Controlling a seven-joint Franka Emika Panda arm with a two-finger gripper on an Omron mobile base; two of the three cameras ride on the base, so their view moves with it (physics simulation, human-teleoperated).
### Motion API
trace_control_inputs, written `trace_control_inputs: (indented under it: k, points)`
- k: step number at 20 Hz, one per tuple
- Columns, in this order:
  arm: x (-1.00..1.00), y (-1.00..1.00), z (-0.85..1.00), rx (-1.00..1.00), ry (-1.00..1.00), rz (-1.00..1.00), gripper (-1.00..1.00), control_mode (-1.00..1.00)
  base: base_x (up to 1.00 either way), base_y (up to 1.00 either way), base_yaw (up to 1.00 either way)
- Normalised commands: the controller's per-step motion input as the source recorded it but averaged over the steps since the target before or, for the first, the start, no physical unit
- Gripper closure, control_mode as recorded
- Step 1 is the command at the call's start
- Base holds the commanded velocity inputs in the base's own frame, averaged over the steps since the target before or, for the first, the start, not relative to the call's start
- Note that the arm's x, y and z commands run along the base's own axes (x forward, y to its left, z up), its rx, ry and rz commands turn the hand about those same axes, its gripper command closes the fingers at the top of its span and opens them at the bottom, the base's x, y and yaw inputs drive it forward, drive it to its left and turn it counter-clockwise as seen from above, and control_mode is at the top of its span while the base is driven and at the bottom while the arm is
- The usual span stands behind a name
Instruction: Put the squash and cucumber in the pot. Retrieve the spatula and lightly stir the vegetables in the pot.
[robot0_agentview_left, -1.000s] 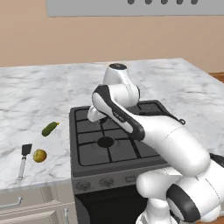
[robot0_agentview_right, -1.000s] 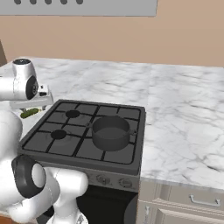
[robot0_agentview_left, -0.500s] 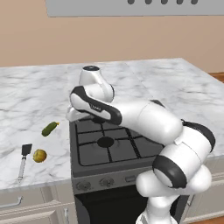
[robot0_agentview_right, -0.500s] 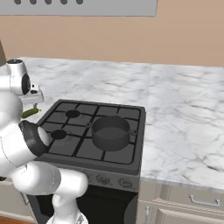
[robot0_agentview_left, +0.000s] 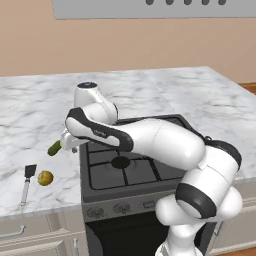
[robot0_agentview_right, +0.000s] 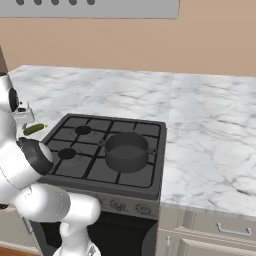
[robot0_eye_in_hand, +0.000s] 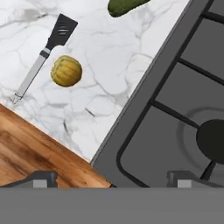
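Note:
In the hand view my gripper (robot0_eye_in_hand: 113, 179) is open with nothing between its fingertips (robot0_eye_in_hand: 41, 178), high above the stove's front left corner. The yellow-tan squash (robot0_eye_in_hand: 66, 71) lies on the marble counter, apart from the gripper. Right beside it lies the spatula (robot0_eye_in_hand: 46, 50), black blade and grey handle. The green cucumber (robot0_eye_in_hand: 124, 5) is at the picture's top edge. From the left base view, the hand (robot0_agentview_left: 70, 141) hovers by the cucumber (robot0_agentview_left: 54, 148), with the squash (robot0_agentview_left: 45, 177) and spatula (robot0_agentview_left: 27, 182) nearer the counter's front. The dark pot (robot0_agentview_right: 126, 150) stands on the stove's front right burner.
The black stove (robot0_agentview_left: 125, 167) with its grates sits in the marble counter (robot0_agentview_left: 30, 110). The counter's front edge drops to a wooden floor (robot0_eye_in_hand: 30, 153) just below the squash in the hand view. A range hood (robot0_agentview_right: 100, 7) hangs above the back.
The arm has swung left from above the stove to the stove's left edge, near the cucumber. The gripper has stayed open; the vegetables, spatula and pot have not moved.

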Motion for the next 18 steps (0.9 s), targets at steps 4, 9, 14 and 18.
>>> trace_control_inputs:
  k: [4, 9, 14, 18]
  points:
    - [-0.58, 0.38, -0.32, 0.0, 0.0, -0.08, -1.0, -1.0, 0.0, 0.0, 0.0]
    - [-0.17, 0.36, -0.18, 0.06, 0.0, -0.22, -1.0, -1.0, 0.0, 0.0, 0.0]
    - [0.01, 0.15, -0.08, 0.16, 0.01, -0.28, -1.0, -1.0, 0.0, 0.0, 0.0]
    - [0.1, 0.24, -0.21, 0.03, 0.04, -0.23, -1.0, -1.0, 0.0, 0.0, 0.0]
